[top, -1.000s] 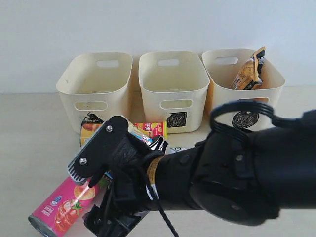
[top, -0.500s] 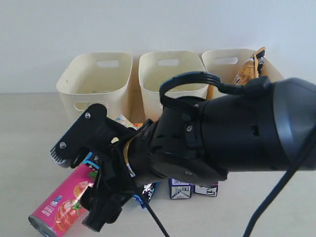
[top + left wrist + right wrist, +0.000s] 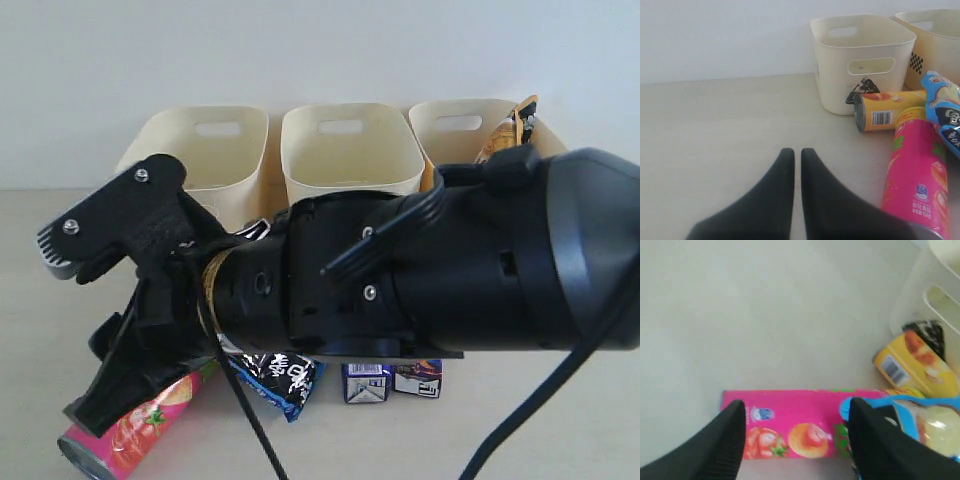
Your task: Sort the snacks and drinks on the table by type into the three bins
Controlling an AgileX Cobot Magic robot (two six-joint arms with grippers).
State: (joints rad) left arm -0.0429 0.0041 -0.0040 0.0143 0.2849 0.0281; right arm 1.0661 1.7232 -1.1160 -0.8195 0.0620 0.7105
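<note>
The pink chip tube [image 3: 800,422] lies on the table [image 3: 715,125], and my right gripper [image 3: 797,410] hangs open just above it, one finger toward each end. The exterior view shows that gripper [image 3: 100,395] over the tube [image 3: 130,435] at the front left. The yellow tube [image 3: 887,110] lies by the left bin [image 3: 860,55]. The blue chip bag [image 3: 280,378] rests against the pink tube. Two small cartons [image 3: 365,382] [image 3: 418,378] stand to its right. The orange bag [image 3: 510,135] sits in the right bin [image 3: 465,125]. My left gripper [image 3: 797,152] is shut and empty over bare table.
The middle bin [image 3: 345,150] stands between the other two along the back wall. My right arm's black bulk [image 3: 430,270] crosses the exterior view and hides the bin fronts and the yellow tube there.
My right arm has swung left across the exterior view, and its gripper has moved toward the near end of the pink tube. The fingers stand a little closer together. The left gripper stays shut.
</note>
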